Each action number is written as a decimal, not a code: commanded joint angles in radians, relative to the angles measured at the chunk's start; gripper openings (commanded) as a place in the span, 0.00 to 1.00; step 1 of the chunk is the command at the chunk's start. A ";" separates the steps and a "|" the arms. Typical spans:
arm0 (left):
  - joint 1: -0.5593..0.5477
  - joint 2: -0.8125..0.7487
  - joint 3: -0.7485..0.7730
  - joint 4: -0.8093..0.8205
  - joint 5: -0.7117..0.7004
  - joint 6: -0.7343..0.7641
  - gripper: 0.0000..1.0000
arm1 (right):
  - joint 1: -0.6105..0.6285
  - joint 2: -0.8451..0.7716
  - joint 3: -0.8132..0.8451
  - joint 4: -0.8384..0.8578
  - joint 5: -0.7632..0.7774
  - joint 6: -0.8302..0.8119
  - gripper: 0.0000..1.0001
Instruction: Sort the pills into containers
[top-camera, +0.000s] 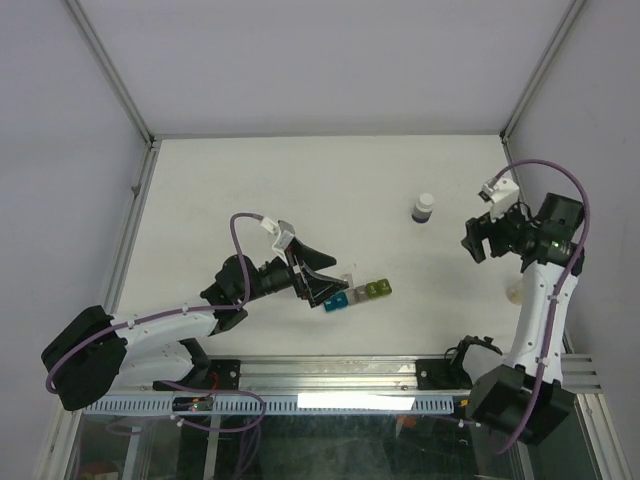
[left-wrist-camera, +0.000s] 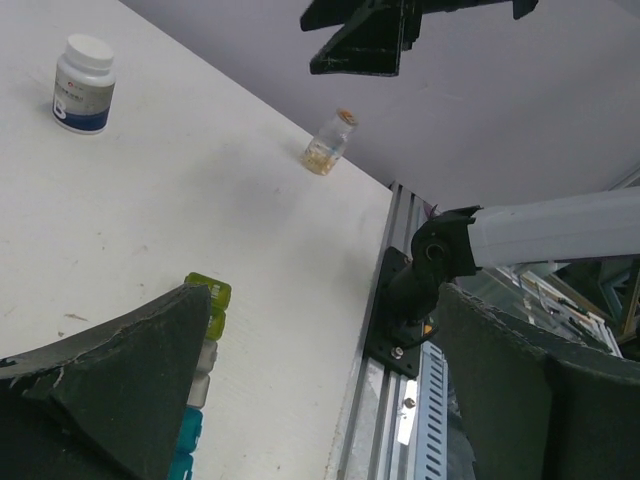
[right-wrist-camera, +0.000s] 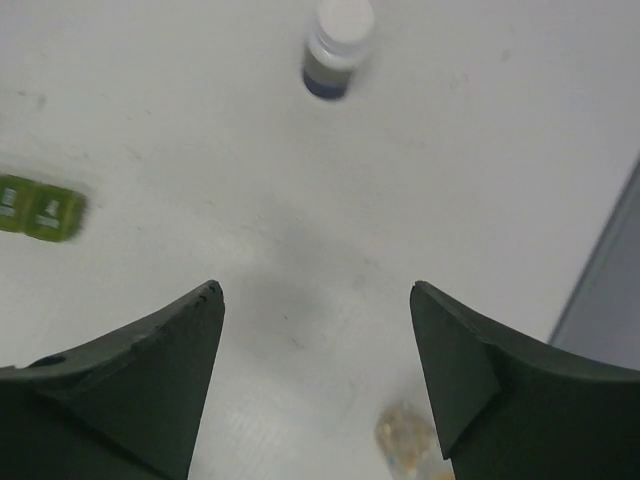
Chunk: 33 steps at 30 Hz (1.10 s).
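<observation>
The containers (top-camera: 364, 293) lie as a short strip near the table's front: blue and teal cubes at the left, grey in the middle, yellow-green at the right. My left gripper (top-camera: 335, 277) hovers open over the strip's blue end. In the left wrist view the containers (left-wrist-camera: 210, 320) are half hidden behind the left finger (left-wrist-camera: 120, 370). A small clear vial (top-camera: 515, 292) holding yellowish pills (left-wrist-camera: 322, 152) stands by the right arm. My right gripper (top-camera: 478, 232) hangs open and empty above the table, with the vial (right-wrist-camera: 405, 440) just inside its right finger and the green cubes (right-wrist-camera: 40, 208) far left.
A white bottle with a dark label (top-camera: 424, 208) stands at the back right, also seen as the white bottle (left-wrist-camera: 83, 83) from the left wrist and the bottle (right-wrist-camera: 338, 45) from the right. A metal rail (top-camera: 330, 375) runs along the near edge. Walls close in both sides.
</observation>
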 joint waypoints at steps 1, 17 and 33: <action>0.009 -0.022 0.039 0.074 -0.050 -0.061 0.99 | -0.228 0.010 0.070 -0.181 0.055 -0.277 0.78; 0.010 0.008 0.044 -0.047 -0.017 -0.060 0.99 | -0.670 0.314 0.101 -0.253 0.049 -0.598 0.79; 0.009 0.005 0.011 -0.028 0.018 -0.077 0.99 | -0.562 0.337 0.021 -0.172 0.142 -0.531 0.71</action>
